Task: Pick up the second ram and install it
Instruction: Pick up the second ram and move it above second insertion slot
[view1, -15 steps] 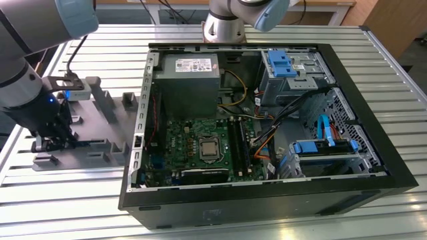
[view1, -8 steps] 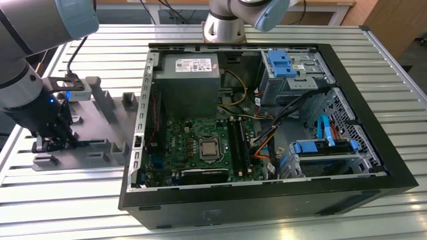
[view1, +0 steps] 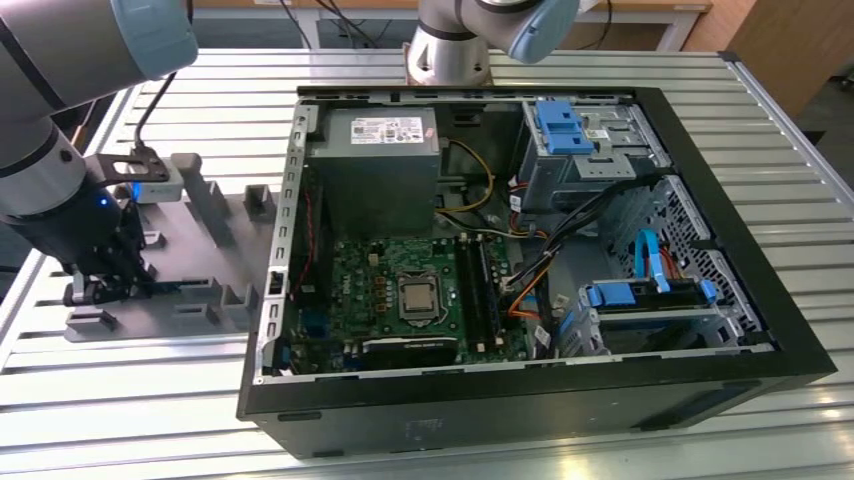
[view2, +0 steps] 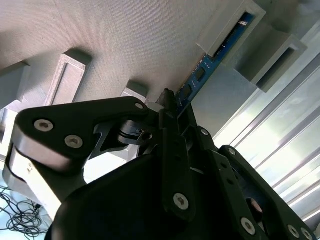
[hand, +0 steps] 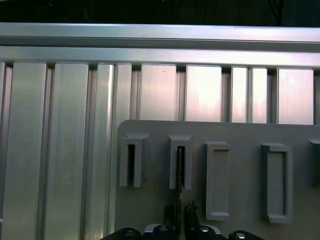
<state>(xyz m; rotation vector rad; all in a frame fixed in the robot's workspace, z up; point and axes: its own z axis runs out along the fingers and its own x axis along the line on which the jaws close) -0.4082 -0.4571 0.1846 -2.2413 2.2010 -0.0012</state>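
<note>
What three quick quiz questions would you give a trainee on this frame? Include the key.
1. True or false: the second ram is already seated in the motherboard.
2. The gripper is at: A) the grey tray; B) the power supply; C) the blue drive cage.
3. Fill in: in the exterior view, the grey tray lies to the ___ of the computer case.
Key: 1 false, it stands in a tray slot; 2 A; 3 left.
</note>
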